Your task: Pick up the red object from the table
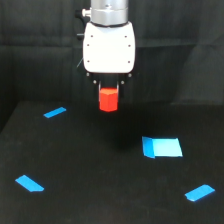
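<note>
Jaws first: on my exterior view the gripper looks clamped on the red object, though the fingers themselves are dark against a dark backdrop and I can only just make them out flanking the top of the block. I read it as closed on the block's upper part, with most of the red-orange body hanging clear below the white housing.

So the thing I care about sits directly under the jaws, in line with the arm's vertical axis, not off to either side. The block stands upright, faceted sides down, top tucked between the fingers.

Is it off the table? My judgement is yes: it hangs apart from the black surface, though this single angle makes the gap hard to confirm.

Around it: a blue tape strip toward the exterior view's left, the larger blue rectangle toward the right and nearer the camera. Both lie well apart from the block.

My call is a straight vertical lift, nothing sideways, and watch for slipping.
</note>
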{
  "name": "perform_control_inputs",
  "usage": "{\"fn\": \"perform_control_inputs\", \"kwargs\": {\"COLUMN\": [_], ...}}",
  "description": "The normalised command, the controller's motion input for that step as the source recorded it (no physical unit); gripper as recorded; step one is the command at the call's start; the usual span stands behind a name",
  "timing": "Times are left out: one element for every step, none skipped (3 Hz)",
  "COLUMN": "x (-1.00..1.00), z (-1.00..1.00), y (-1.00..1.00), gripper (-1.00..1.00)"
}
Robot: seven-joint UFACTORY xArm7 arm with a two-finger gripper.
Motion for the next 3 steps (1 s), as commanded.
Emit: {"fn": "perform_control_inputs", "kwargs": {"x": [0.13,0.05,0.04], "z": [0.11,0.03,0.05], "y": [-0.1,-0.09,-0.02], "gripper": [-1.0,-0.97,-0.97]}}
